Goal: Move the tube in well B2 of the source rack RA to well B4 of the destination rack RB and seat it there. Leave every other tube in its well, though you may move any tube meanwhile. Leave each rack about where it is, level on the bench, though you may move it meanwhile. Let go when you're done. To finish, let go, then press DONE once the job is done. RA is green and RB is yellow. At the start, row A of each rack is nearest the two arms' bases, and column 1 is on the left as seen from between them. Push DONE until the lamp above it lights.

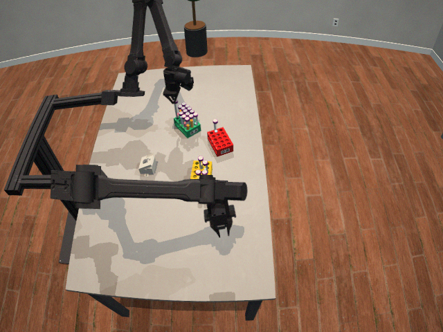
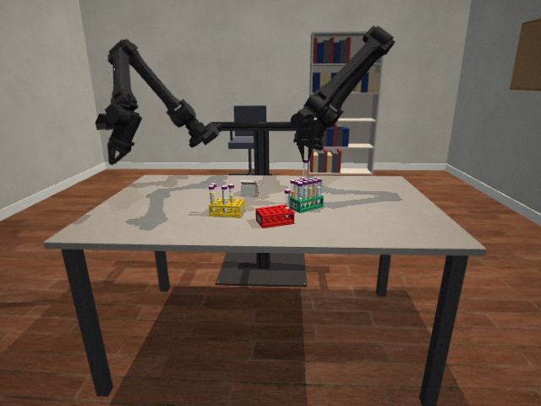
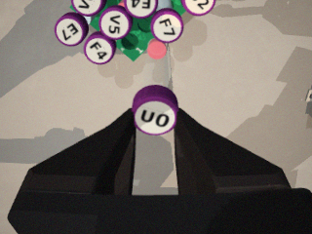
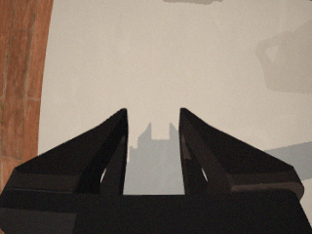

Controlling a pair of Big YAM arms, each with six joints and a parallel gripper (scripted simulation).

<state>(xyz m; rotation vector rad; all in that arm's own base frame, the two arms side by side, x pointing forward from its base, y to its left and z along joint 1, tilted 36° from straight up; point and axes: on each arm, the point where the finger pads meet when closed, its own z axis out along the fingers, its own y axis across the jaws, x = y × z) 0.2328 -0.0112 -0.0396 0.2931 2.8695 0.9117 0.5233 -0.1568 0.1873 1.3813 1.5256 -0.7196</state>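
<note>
One tube (image 1: 176, 109) (image 2: 305, 168) (image 3: 155, 117), capped U0, hangs upright, gripped in the left claw (image 1: 174, 101) (image 2: 304, 159) (image 3: 155, 118), just off the near side of the green rack (image 1: 187, 133) (image 2: 307, 209) (image 3: 134, 55); whether it is B2's, I cannot tell. Farther right stands a red rack (image 1: 219, 152) (image 2: 275, 222), then the yellow rack (image 1: 193, 171) (image 2: 226, 215). Over the surface (image 1: 172, 274) (image 2: 262, 238) (image 4: 161, 63) at right, the right claw (image 1: 223, 234) (image 2: 113, 161) (image 4: 153, 118) is narrowly parted, holding nothing.

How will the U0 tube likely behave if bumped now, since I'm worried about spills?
The U0 tube is slim and held near its cap, so a knock could swing its lower end. Its clear wall looks stiff and perhaps brittle. Being round, it would probably roll if dropped flat, though the purple cap might limit spilling.
</note>
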